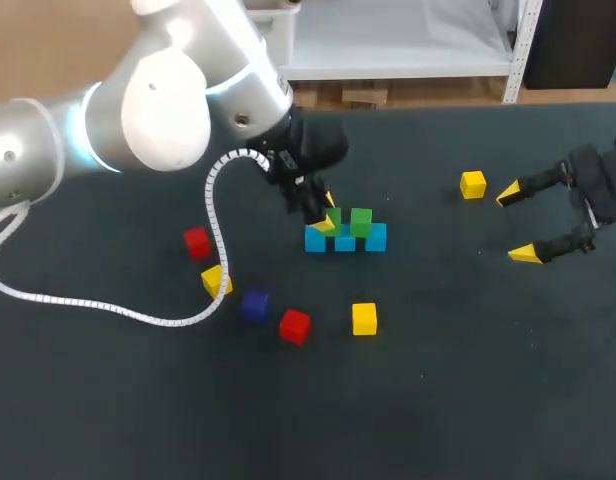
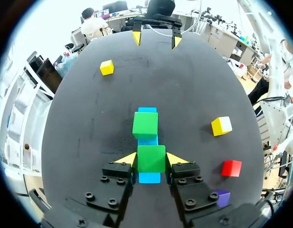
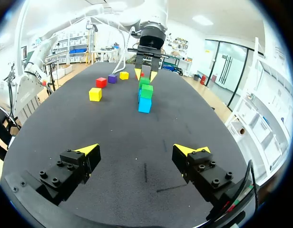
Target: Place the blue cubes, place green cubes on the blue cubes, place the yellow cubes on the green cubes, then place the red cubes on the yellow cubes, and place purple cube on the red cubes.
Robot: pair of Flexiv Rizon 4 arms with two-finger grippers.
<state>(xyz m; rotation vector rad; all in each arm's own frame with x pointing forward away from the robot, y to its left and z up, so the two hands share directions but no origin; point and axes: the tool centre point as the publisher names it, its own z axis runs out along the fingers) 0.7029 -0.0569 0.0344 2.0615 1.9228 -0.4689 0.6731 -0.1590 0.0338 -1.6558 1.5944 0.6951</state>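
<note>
**A:** Green on blue, centre of the head frame. Left claw [image 1: 326,212] is down over the blue cubes [image 1: 345,241], three in a row with small gaps.

**B:** Grip?

**A:** The head view is poor for that, since the arm covers most of it. The left wrist view settles it: both yellow tips press opposite sides of the green cube [image 2: 151,158], so the claw is clenched on it. The cube's underside rests on the blue row.

**B:** The other green?

**A:** Second green cube [image 2: 145,125] is just ahead of the fingers, on the same row, apart from them.

**B:** Right side?

**A:** Right claw [image 1: 517,223] is at the right middle of the head frame, released wide. Its own wrist view shows only bare dark surface [image 3: 146,142] between the tips. The stack is end-on far ahead, with the left claw over it.

**B:** Loose pieces?

**A:** Only the head view gives the full count:
- Upper yellow cube [image 1: 473,184] is upper right, near the right claw.
- Lower yellow cube [image 1: 364,318] is below the stack.
- Left yellow cube [image 1: 216,280] is against the white cable [image 1: 214,225].
- Left red cube [image 1: 197,241] is just left of the cable.
- Lower red cube [image 1: 295,326] is just beside the purple cube [image 1: 254,306], lower centre.

The left wrist view catches only two yellows, one red and the purple.
</note>
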